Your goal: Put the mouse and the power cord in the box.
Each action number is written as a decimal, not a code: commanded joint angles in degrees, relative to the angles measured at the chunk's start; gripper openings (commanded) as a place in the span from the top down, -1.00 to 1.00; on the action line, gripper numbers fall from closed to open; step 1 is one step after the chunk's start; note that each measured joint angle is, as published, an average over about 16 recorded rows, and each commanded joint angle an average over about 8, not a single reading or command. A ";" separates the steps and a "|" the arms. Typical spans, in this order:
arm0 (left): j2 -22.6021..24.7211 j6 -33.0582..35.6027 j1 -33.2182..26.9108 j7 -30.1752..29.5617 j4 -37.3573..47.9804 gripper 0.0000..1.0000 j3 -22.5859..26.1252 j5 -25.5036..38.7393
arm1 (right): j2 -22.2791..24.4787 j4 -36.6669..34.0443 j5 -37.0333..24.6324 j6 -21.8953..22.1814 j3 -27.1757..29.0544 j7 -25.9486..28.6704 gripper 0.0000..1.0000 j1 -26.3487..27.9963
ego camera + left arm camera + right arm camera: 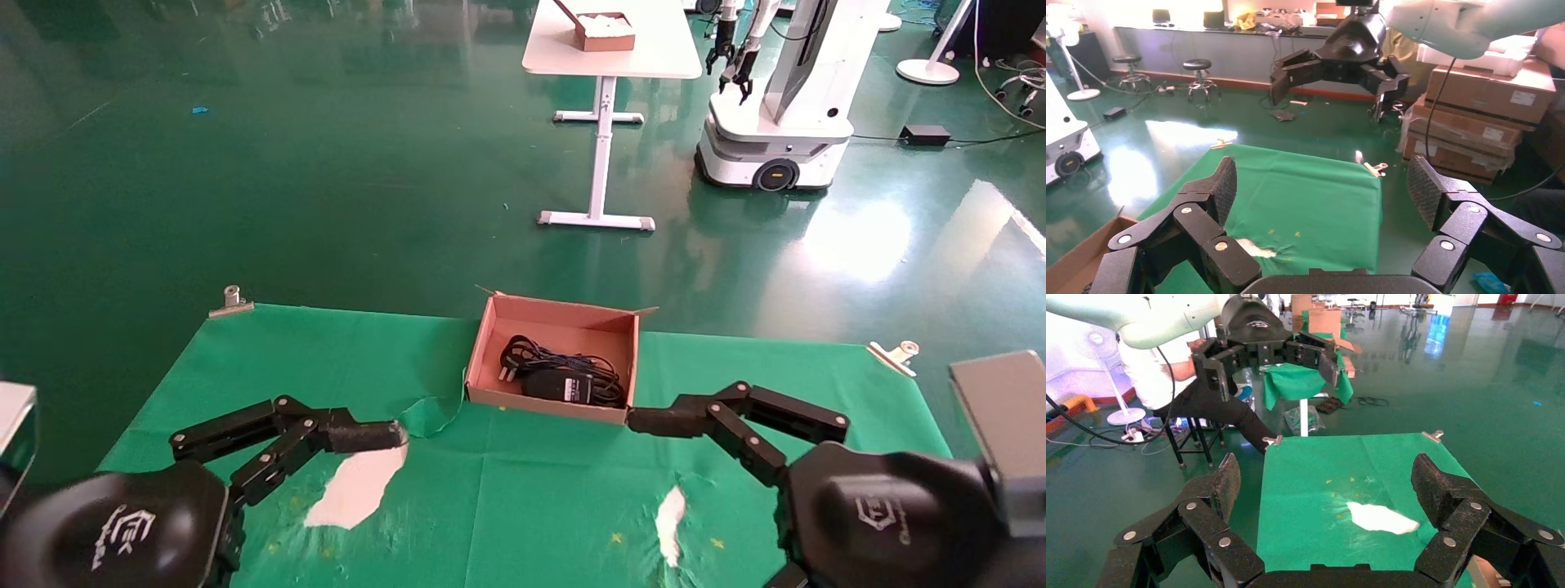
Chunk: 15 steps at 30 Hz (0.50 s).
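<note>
The brown cardboard box point(482, 351) stands at the far middle of the green cloth; a corner of the box point(1073, 266) shows in the left wrist view. Inside lies the power cord point(531, 359), looped, with its pronged plug toward the left wall. A black palm-sized body that looks like the mouse rests against it near the front wall. My left gripper point(364, 437) point(1322, 184) hovers open left of the box with nothing between its fingers. My right gripper point(658, 420) point(1327, 478) is open and empty too, its tips beside the box's front right corner.
The green cloth point(523, 506) has white torn patches point(355, 486) and metal clips point(231, 300) at its far corners. Beyond on the floor are a white table point(609, 61) with a smaller brown box point(605, 33) and another robot point(776, 122).
</note>
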 commanded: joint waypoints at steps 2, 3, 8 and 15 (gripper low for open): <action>-0.04 0.06 0.05 -0.01 -0.04 -1.00 -0.06 -0.08 | 0.00 0.00 -0.01 0.00 0.00 0.00 -1.00 0.00; 0.03 -0.06 -0.02 -0.01 0.08 -1.00 0.05 0.01 | 0.00 -0.01 -0.01 0.00 0.00 0.00 -1.00 0.00; 0.28 -0.52 -0.31 0.02 0.53 -1.00 0.47 0.36 | -0.02 -0.03 -0.03 0.01 -0.02 0.00 -1.00 0.02; 0.51 -0.94 -0.57 0.04 0.92 -1.00 0.84 0.66 | -0.04 -0.05 -0.05 0.03 -0.05 0.00 -1.00 0.04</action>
